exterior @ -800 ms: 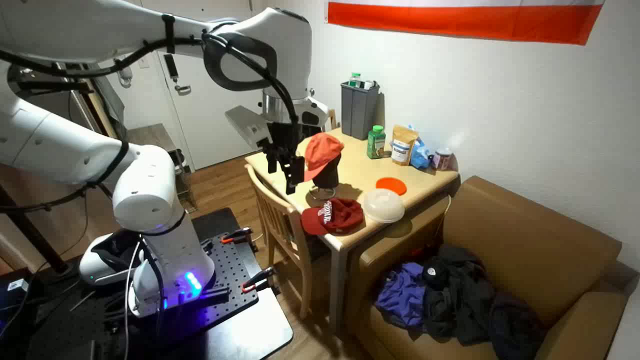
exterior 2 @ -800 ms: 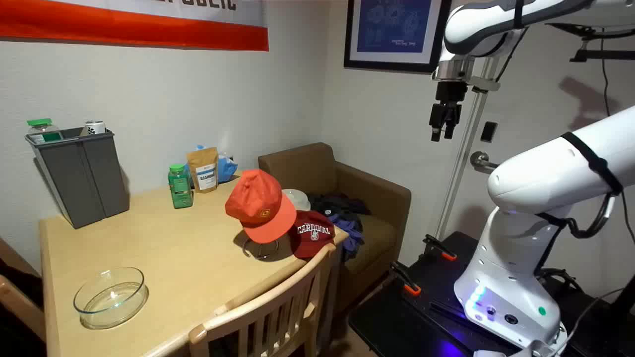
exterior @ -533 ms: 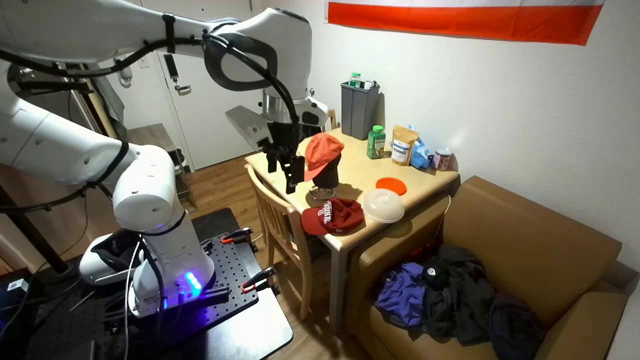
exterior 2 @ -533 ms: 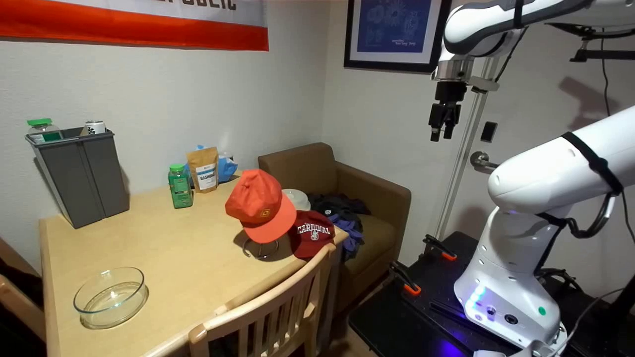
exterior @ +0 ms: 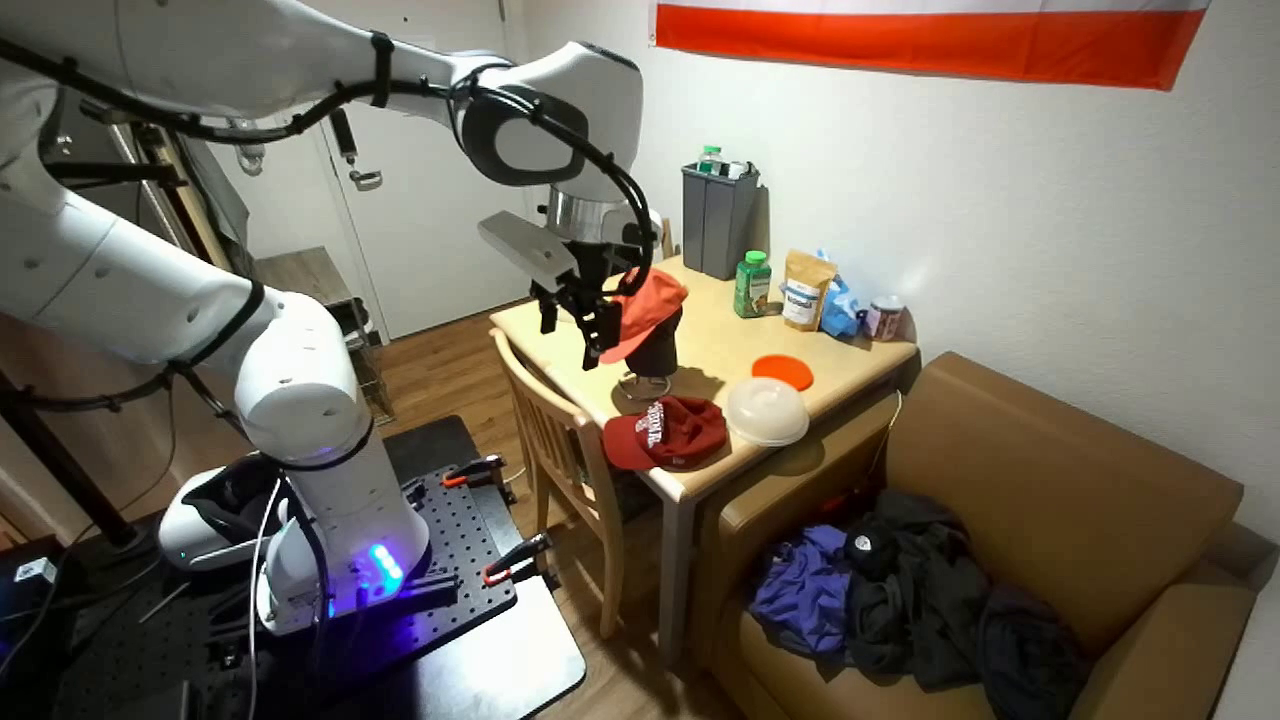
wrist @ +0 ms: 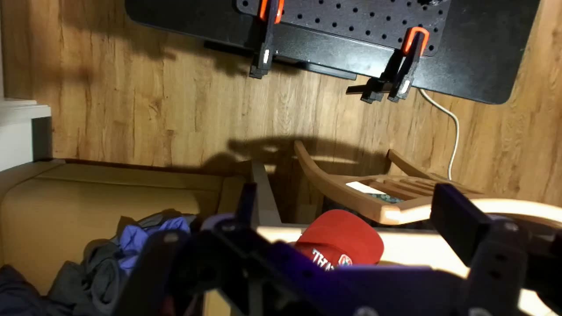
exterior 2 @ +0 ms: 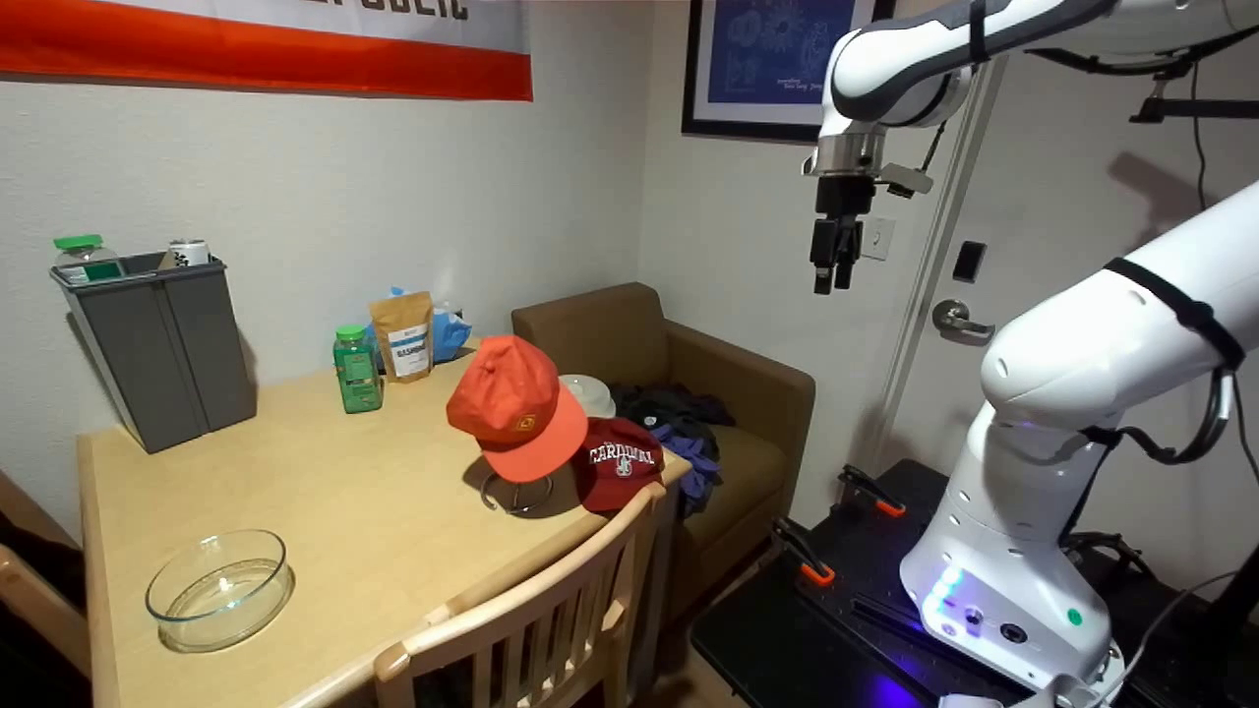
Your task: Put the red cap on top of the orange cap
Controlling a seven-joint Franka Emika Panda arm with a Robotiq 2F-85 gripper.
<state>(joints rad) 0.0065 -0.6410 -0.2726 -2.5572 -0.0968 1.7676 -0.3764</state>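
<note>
- The black two-fingered gripper (exterior 2: 833,283) of the white jointed robot arm (exterior 2: 1043,383) hangs in the air, fingertips down; the wrist view shows its fingers spread wide, holding nothing
- The dark red fabric cap with white lettering (exterior: 692,428) lies on the pale wooden table (exterior: 715,340), at the corner between the brown sofa (exterior: 1050,480) and the slatted wooden chair (exterior: 598,510), its brim at the chair-side edge
- Its crown seems mostly hidden by the gripper in the wrist view, where that part is dark
- The bright orange-red fabric cap (exterior 2: 511,393) sits tilted, brim down, on a dark rounded stand with a wire base (exterior: 655,355), near the chair-side edge and farther from that corner; the gripper is well apart from both caps
- Just beside the dark red cap, toward the sofa-side edge, is a cloudy plastic dome (exterior: 767,411)
- Along the wall-side edge stand a grey plastic bin (exterior: 718,220), a green-capped bottle (exterior: 752,285) and a brown paper pouch (exterior: 806,290)
- In an exterior view a round clear glass bowl (exterior 2: 221,624) stands near the edge farthest from the sofa
</note>
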